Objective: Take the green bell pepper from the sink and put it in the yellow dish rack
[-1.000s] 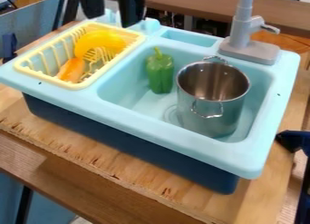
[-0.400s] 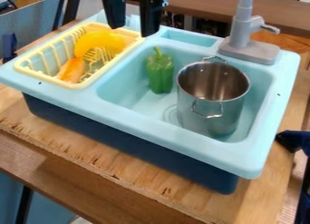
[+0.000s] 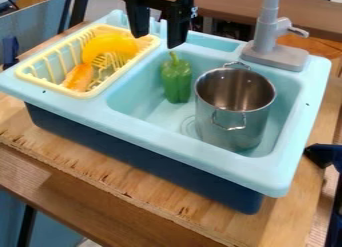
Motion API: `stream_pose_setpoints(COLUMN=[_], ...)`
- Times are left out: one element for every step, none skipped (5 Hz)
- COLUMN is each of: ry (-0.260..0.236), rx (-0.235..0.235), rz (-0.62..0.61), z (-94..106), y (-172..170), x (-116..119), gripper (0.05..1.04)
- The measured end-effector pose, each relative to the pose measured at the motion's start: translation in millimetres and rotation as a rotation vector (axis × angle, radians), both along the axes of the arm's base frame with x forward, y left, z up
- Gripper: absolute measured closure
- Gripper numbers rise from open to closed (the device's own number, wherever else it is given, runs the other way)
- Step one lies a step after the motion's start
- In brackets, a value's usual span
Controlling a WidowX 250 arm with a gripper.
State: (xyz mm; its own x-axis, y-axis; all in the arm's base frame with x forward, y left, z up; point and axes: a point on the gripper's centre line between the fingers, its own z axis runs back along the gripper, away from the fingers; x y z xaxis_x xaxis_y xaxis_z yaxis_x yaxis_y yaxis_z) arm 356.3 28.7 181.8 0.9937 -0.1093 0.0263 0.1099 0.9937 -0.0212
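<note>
The black gripper [image 3: 157,41] hangs over the back rim of the sink, open, with nothing between its fingers. Just below it and slightly to the right, a green bell pepper [image 3: 176,80] stands upright in the basin, stem up, near the back left wall. To the pepper's right is a tall silver metal pot [image 3: 234,122] with two handles; its inside looks bare. A yellow rack [image 3: 85,94] at the sink's left holds a curved yellow thing [image 3: 109,47] and an orange one [image 3: 79,77].
The light blue toy sink [image 3: 175,145] stands on a wooden board [image 3: 120,185]. A grey faucet [image 3: 274,53] rises at its back right, behind the pot. A dark blue clamp-like part [image 3: 322,155] sits at the right edge.
The gripper has moved right and lower, from above the rack to just above and behind the pepper. The pepper, the pot and the things in the rack have not moved.
</note>
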Motion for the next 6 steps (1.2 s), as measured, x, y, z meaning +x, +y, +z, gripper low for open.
stream_pose_setpoints(ry=[-0.014,0.002,-0.042,-0.088,-0.097,-0.085], rx=[0.033,0.039,0.012,-0.026,-0.041,-0.061], rz=[0.015,0.015,0.009,0.040,0.055,0.068], z=[7.3,-3.7,-5.6,-11.7,-17.6,-28.3], y=[3,4,1,4,3,6], x=[2,7,15,25,30,33], gripper=[0.085,0.085,0.085,0.085,0.085,0.085])
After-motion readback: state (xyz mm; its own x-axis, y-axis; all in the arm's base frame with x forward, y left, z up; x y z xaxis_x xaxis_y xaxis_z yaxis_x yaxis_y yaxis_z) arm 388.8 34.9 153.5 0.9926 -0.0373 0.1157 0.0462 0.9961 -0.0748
